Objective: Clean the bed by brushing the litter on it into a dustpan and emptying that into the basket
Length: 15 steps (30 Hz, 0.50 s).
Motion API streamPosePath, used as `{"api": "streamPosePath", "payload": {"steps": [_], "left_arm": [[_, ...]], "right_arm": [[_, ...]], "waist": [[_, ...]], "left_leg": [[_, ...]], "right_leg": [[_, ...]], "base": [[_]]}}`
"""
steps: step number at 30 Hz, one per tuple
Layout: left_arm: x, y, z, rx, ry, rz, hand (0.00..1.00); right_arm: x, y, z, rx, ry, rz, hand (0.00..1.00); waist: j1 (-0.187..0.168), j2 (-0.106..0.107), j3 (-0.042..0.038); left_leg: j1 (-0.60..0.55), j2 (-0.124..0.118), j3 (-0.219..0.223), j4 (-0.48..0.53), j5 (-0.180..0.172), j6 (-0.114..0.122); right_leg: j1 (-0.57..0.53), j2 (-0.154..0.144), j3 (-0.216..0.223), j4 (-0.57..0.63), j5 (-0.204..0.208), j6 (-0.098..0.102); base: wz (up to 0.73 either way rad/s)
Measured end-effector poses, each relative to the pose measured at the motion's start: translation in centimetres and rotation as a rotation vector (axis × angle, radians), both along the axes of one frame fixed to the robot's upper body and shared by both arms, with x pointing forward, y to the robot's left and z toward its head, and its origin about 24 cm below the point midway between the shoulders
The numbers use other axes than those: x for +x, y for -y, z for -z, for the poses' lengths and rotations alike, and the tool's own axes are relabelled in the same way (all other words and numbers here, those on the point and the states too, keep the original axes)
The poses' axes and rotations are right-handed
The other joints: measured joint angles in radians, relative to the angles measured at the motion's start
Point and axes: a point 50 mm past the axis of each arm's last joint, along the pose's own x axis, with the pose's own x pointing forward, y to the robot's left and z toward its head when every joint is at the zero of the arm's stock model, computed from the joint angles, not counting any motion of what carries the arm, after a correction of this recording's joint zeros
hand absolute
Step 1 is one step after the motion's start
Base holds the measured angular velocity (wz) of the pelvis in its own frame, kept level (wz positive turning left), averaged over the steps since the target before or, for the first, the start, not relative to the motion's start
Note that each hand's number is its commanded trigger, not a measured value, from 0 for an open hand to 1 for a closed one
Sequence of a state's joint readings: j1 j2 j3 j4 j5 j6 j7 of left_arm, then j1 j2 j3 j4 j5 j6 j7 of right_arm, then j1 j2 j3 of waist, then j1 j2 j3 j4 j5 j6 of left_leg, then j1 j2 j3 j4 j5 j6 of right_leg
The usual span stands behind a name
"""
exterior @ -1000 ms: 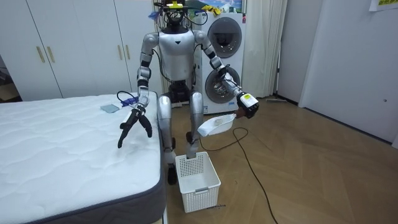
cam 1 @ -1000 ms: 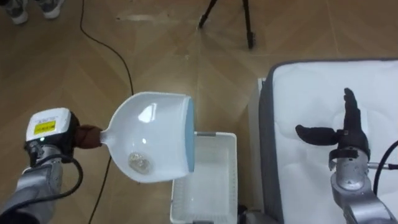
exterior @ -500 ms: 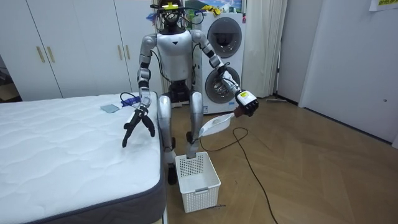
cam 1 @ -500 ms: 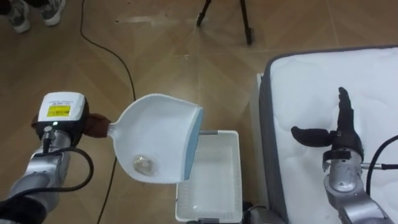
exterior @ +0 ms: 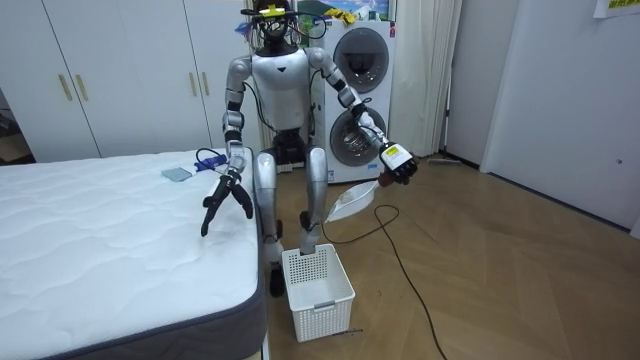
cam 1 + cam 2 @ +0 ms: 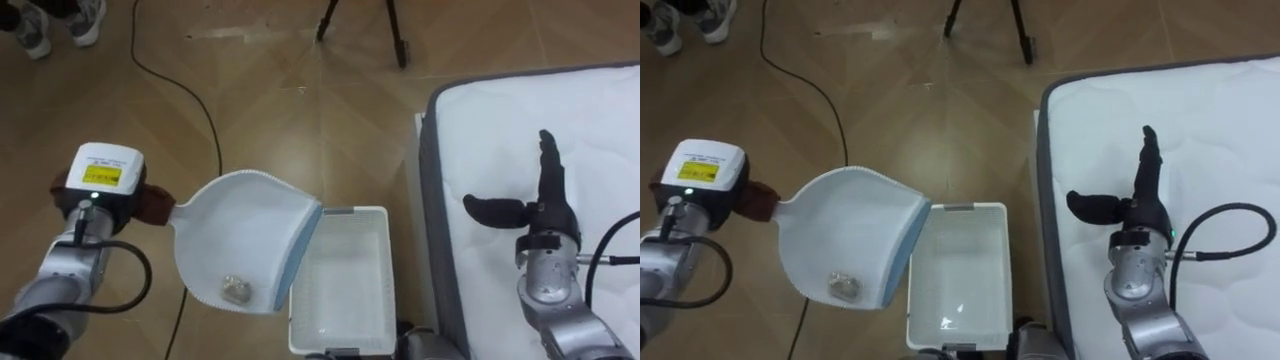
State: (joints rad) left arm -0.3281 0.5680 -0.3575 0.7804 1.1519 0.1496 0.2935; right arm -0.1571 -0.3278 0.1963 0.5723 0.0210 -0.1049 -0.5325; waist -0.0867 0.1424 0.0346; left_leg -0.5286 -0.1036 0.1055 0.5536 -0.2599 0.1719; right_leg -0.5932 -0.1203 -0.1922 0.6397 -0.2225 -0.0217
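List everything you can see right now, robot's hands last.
dustpan: one, white with blue lip, held tilted above the floor beside the basket
scrap: one, pale, inside the dustpan
basket: one, white, on the floor beside the bed
bed: one, white top, grey side, robot's right
tripod: one, black, floor ahead
shoes: two, pale, a person's, floor far left
washing machine: one, white, behind the robot
wardrobe: one, white, room view's left
small things: two, bluish, bed's far edge
left hand: curled round the dustpan's handle
right hand: open, above the bed
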Motion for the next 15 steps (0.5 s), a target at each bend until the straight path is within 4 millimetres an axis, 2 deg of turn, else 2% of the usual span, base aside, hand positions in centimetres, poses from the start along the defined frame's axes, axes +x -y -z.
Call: {"api": "streamPosePath", "payload": {"steps": [9,15], "left_arm": [[-0.15,-0.32,0.24,0.026,-0.059,-0.038,1.00],[-0.08,-0.66,-0.16,0.041,-0.065,-0.041,1.00]], "right_arm": [[-0.01,-0.11,0.09,-0.019,-0.010,-0.005,0.00],[-0.08,-0.10,0.10,-0.026,-0.002,0.015,0.00]], "waist": [[0.001,0.002,-0.0022],[0.003,0.014,-0.0012]], "left_leg": [[0.000,0.000,0.003,-0.002,0.002,0.000],[0.001,0.001,0.005,-0.002,0.002,0.001]], "right_leg": [[-0.001,0.000,0.001,0.000,0.004,0.001],[-0.002,-0.002,-0.002,0.000,0.006,0.002]], "base": [[0.00],[0.00]]}}
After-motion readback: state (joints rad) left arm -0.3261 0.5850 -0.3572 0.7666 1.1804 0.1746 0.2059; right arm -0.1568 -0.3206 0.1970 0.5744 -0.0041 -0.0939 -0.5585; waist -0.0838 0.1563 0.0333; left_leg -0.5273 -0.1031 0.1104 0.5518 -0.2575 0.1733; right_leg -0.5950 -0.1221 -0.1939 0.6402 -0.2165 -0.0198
